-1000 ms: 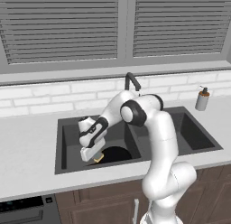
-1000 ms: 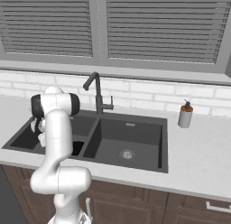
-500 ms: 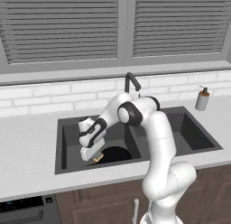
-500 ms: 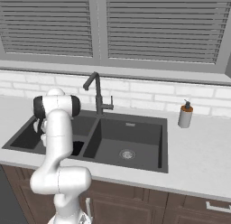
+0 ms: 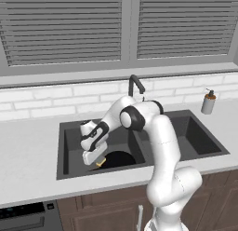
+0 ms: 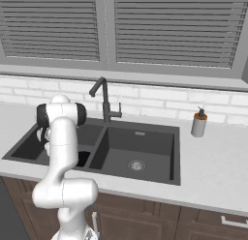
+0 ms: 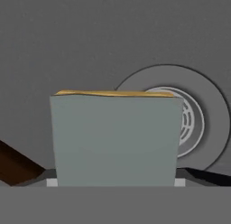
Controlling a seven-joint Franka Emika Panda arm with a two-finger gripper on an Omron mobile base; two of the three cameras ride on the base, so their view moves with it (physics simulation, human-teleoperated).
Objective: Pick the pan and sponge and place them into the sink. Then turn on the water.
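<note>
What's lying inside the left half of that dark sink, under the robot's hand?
In the left basin of the sink lies the black pan, partly hidden by the arm. The tool holds the sponge above the drain, covering much of it.

I count one sink (image 6: 145, 178) in front of me, with two basins. One faucet (image 6: 103, 99) stands behind it. I can make out two round drains: one in the right basin (image 6: 136, 165) and one under my hand in the left basin (image 7: 198, 123). There is one pan (image 5: 117, 158) in the left basin, one sponge (image 7: 115, 137) at my hand, and one soap bottle (image 6: 198, 123) on the counter. Two window blinds (image 5: 60, 27) hang above.
</note>
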